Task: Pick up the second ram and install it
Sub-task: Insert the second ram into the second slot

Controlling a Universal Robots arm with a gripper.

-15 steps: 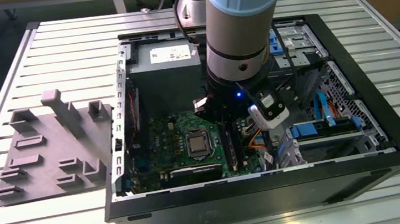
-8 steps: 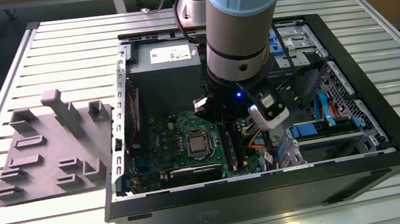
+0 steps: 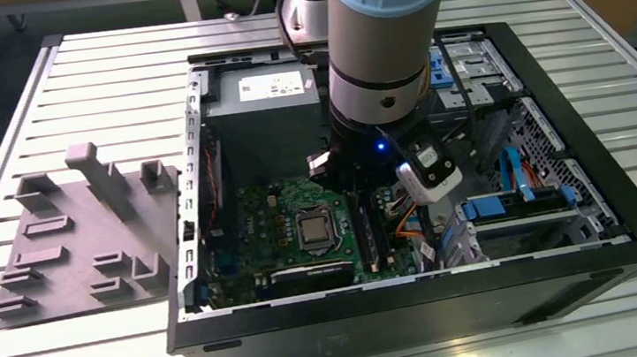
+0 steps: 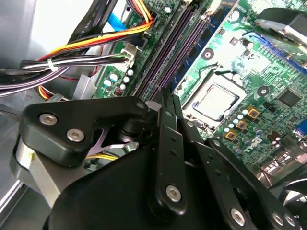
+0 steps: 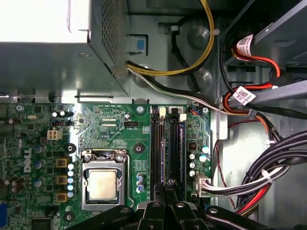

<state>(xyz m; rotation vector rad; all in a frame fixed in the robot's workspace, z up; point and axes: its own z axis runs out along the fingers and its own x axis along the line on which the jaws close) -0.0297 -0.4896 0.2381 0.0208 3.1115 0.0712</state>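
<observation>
The gripper (image 5: 168, 188) hangs low inside the open computer case (image 3: 605, 202), its fingers pressed together, with the tips right over the long black memory slots (image 5: 168, 143). The slots run along the edge of the green motherboard (image 5: 115, 124) nearest the bundled cables (image 5: 273, 167). I cannot tell the second ram from the slots under the fingertips, nor see whether its thin edge sits between them. By my judgement the step in hand is installing, not picking up. Seating a board here calls for it to be square over one slot, with straight, even pressure. There is a white logo on the motherboard's far edge and printed white tags (image 5: 243, 95) on the red cables.
</observation>
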